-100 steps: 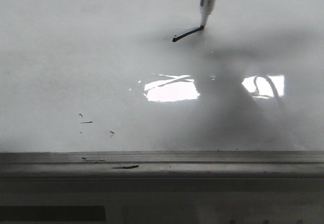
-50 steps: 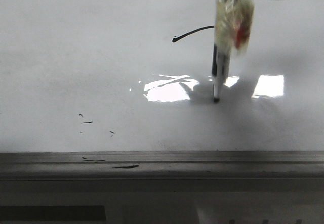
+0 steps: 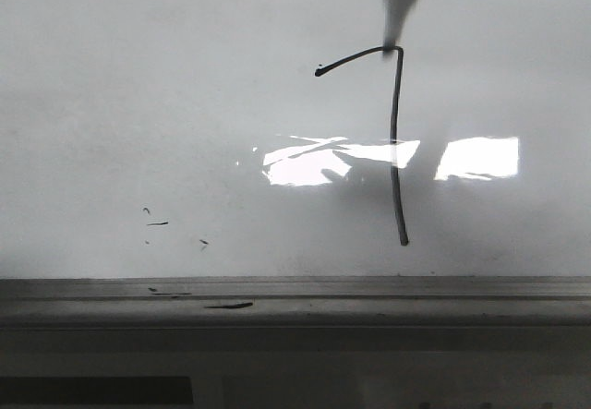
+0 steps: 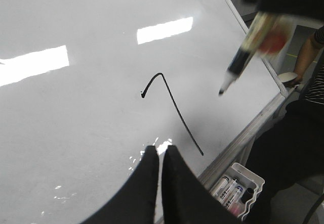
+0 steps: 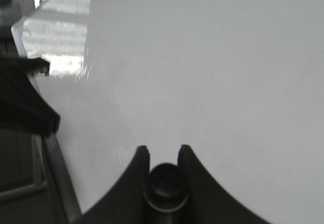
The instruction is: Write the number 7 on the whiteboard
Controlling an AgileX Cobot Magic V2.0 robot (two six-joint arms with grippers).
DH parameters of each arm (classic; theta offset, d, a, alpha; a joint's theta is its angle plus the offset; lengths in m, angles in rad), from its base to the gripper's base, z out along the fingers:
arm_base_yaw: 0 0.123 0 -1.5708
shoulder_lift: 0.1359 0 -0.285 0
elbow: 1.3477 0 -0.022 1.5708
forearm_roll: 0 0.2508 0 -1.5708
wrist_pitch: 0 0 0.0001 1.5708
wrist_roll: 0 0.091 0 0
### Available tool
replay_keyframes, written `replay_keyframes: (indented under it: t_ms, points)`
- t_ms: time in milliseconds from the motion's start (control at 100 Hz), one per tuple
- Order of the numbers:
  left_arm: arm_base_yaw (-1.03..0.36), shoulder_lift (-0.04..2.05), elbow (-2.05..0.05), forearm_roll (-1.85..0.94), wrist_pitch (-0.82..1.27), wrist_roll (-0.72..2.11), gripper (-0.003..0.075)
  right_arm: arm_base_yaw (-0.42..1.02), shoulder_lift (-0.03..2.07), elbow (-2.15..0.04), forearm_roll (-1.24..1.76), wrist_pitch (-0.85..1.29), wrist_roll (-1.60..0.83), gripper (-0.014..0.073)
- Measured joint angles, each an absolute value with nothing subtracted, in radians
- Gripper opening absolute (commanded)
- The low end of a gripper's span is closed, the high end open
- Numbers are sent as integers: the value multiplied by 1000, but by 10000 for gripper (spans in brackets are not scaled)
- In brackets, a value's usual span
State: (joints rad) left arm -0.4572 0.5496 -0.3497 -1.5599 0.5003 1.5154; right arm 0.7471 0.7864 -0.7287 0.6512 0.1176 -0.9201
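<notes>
Near edge: grey metal ledge, bare of ink. Beyond it, glossy white whiteboard carries thin black number 7, top stroke and stem complete.

Far: right gripper, jaws clamped on black-tipped marker, tip lifted. Left gripper, jaws nearly closed, empty. Writing looks finished.

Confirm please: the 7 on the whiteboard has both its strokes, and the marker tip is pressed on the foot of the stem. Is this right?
Not entirely. The number 7 on the whiteboard has both strokes, but the marker tip is lifted off the surface, away from the stem's foot. The left wrist view shows this.
</notes>
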Motion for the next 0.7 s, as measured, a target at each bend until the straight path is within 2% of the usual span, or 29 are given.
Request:
replay_keyframes:
  t_ms: [40, 140, 210, 440, 700]
  points:
    - [-457, 550, -350, -1560, 500, 1515, 75, 747, 767, -749, 638, 125, -922, -64]
    - [-457, 554, -350, -1558, 516, 1515, 244, 747, 743, -768, 621, 140, -922, -64]
    - [-457, 572, -361, -1553, 540, 1515, 318, 747, 747, -769, 612, 192, -922, -64]
    - [-457, 696, -413, -1547, 711, 1632, 338, 747, 830, -769, 612, 370, -922, -64]
    - [-457, 853, -431, -1615, 882, 1934, 337, 798, 865, -769, 646, 363, -922, -64]
